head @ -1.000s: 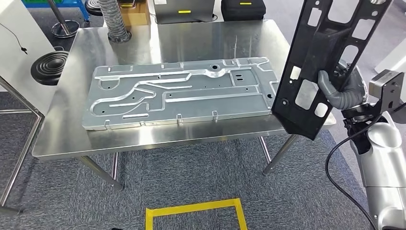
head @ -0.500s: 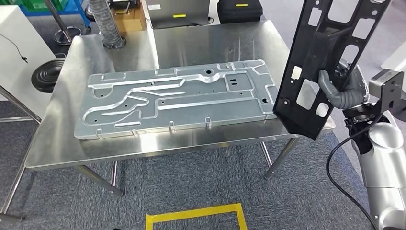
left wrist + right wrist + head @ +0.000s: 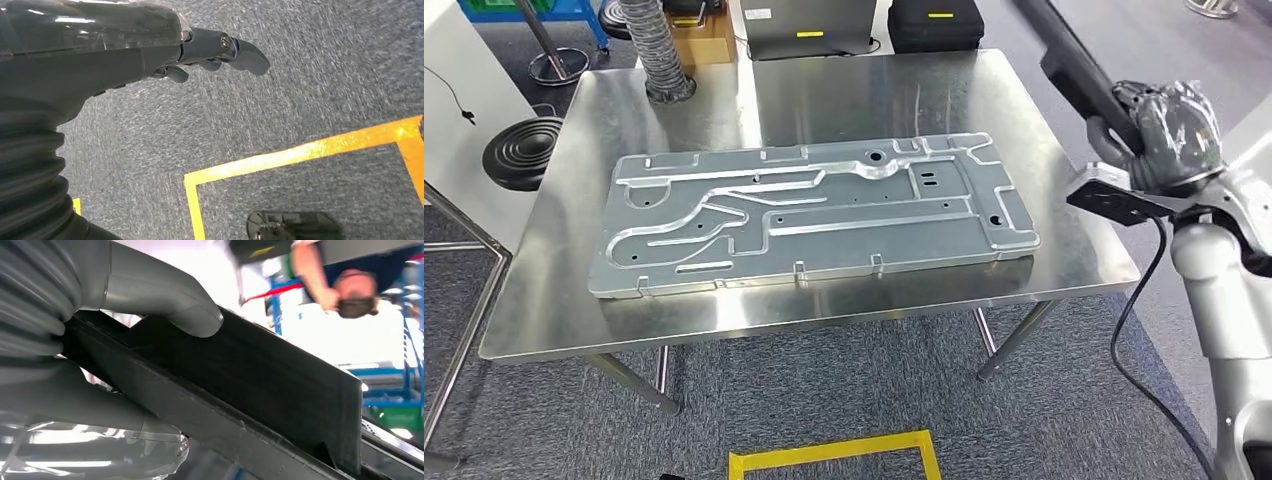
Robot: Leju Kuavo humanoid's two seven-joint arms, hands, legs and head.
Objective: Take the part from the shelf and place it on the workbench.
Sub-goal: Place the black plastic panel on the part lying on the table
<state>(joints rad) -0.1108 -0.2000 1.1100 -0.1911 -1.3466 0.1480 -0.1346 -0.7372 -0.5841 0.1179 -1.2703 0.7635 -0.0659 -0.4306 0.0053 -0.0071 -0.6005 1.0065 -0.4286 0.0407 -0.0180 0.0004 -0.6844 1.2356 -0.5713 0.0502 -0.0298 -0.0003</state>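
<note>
My right hand (image 3: 1169,135) grips the black part (image 3: 1079,72), a flat panel now seen edge-on, rising from the hand toward the top of the head view beside the workbench's right edge. In the right wrist view my thumb (image 3: 165,295) presses on the black part (image 3: 260,385). The steel workbench (image 3: 904,85) carries a large grey stamped metal plate (image 3: 809,210) lying flat across its middle. My left hand (image 3: 200,50) hangs over the carpet with its fingers apart and holds nothing.
Yellow tape (image 3: 834,452) marks a square on the carpet before the bench. A ribbed hose (image 3: 656,50), a box and black cases stand behind the bench, and a black coiled disc (image 3: 522,150) sits at its left. A person (image 3: 345,285) stands beyond.
My right hand has turned the black part from facing the camera to edge-on. The camera has shifted slightly; the plate lies as before.
</note>
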